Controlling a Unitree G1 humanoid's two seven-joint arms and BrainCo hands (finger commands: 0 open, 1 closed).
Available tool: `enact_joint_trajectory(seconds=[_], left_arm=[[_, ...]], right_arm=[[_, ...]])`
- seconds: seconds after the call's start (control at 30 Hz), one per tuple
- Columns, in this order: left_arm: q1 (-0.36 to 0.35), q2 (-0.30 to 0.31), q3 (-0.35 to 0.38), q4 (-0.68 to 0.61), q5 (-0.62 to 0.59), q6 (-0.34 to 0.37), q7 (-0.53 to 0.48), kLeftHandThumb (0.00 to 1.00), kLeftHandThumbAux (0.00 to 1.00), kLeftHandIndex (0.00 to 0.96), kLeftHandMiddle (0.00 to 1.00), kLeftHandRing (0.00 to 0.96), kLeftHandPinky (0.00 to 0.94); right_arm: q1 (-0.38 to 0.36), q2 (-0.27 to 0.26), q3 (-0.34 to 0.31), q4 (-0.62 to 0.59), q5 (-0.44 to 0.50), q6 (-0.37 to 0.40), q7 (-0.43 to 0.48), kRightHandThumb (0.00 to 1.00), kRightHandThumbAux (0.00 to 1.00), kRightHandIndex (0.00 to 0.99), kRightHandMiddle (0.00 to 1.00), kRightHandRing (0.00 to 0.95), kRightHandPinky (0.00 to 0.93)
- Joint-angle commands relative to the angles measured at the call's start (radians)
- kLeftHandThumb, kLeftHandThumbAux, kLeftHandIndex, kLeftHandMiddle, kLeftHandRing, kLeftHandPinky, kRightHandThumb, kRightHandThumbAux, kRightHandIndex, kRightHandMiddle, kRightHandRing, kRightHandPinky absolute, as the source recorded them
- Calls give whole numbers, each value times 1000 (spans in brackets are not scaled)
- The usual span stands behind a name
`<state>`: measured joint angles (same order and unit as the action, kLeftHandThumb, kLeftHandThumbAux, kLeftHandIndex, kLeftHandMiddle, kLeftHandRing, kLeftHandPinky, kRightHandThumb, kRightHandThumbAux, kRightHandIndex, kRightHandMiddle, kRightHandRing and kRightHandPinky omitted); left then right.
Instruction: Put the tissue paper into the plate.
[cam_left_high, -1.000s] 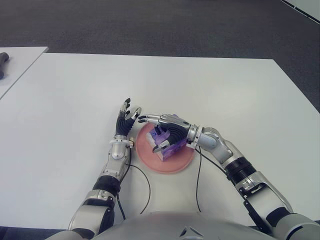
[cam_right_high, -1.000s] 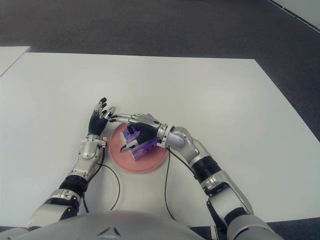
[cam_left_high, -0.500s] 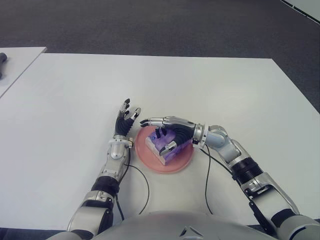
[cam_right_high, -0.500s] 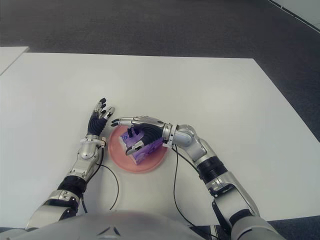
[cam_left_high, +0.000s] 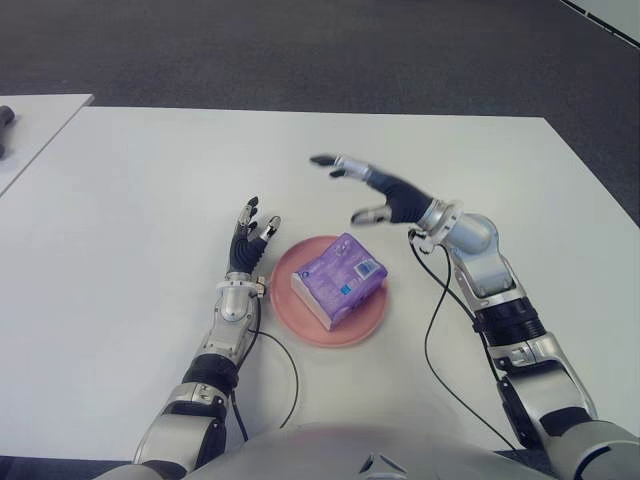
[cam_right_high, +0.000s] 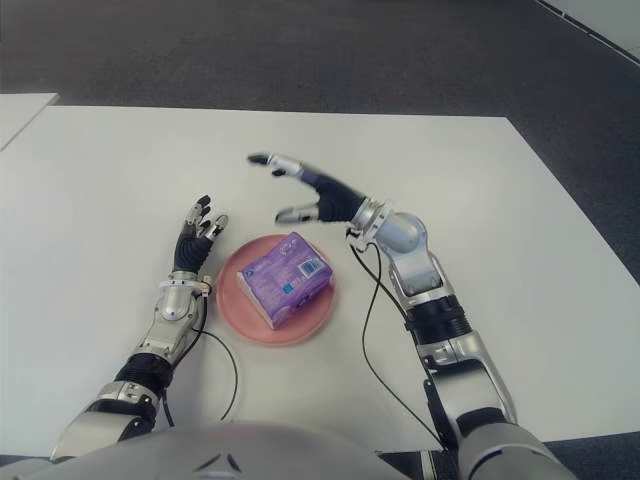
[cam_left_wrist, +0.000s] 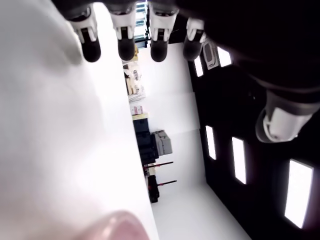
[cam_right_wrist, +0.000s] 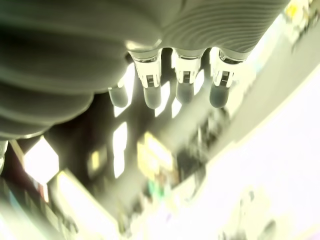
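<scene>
Purple tissue pack (cam_left_high: 339, 279) in pink plate (cam_left_high: 366, 325); right robot hand (cam_left_high: 372, 188) spread, empty.

Right hand (cam_left_high: 375, 190) smears with blur at its fingertips. A dark object (cam_left_high: 5, 125) on the side table is cut off by the frame's edge, too little to name. The purple tissue pack (cam_left_high: 339, 279) covers the pink plate's (cam_left_high: 362, 325) middle; its print is unreadable.
</scene>
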<state>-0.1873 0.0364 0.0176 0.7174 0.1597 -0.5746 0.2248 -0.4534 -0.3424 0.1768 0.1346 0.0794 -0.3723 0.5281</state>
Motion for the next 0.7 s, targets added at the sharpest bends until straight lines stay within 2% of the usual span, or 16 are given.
enact_joint_trajectory(seconds=[0.03,0.07,0.1,0.17,0.2,0.27,0.33,0.43,0.5,0.57,0.7], left_arm=[[3,-2,0,43,4,-14,16,0,413,0,0,0,0],[2,-2,1,46,4,-17,16,0,413,0,0,0,0],[1,-2,1,48,3,-22,16,0,413,0,0,0,0],[1,-2,1,50,3,-29,17,0,415,0,0,0,0],[2,-2,1,49,3,-31,18,0,416,0,0,0,0],[2,-3,1,48,4,-33,18,0,420,0,0,0,0],[4,-4,1,46,4,-35,19,0,423,0,0,0,0],[5,-5,0,45,4,-41,19,0,430,0,0,0,0],[7,-6,0,44,5,-44,20,0,432,0,0,0,0],[8,-7,0,44,6,-46,22,0,438,0,0,0,0],[11,-8,-1,40,7,-45,25,0,447,0,0,0,0]], right_arm=[[0,108,-96,104,88,-42,-82,122,320,0,0,0,0],[-4,120,-108,126,104,-51,-81,120,326,0,0,0,0],[-24,171,-156,177,196,-47,-68,119,328,0,0,0,0],[-34,248,-219,190,340,-10,-61,226,402,257,4,0,0],[-34,271,-238,194,366,-11,-74,242,412,296,5,0,0],[-33,283,-250,197,365,-21,-87,266,435,380,14,0,0],[-25,296,-260,184,340,-40,-122,260,445,406,19,0,0],[-11,303,-278,171,291,-62,-171,213,452,405,23,0,0],[-6,305,-285,173,274,-68,-188,179,450,370,20,0,0],[12,322,-307,221,275,-95,-205,137,448,263,9,0,0],[18,343,-336,291,269,-118,-240,98,459,187,2,0,0]])
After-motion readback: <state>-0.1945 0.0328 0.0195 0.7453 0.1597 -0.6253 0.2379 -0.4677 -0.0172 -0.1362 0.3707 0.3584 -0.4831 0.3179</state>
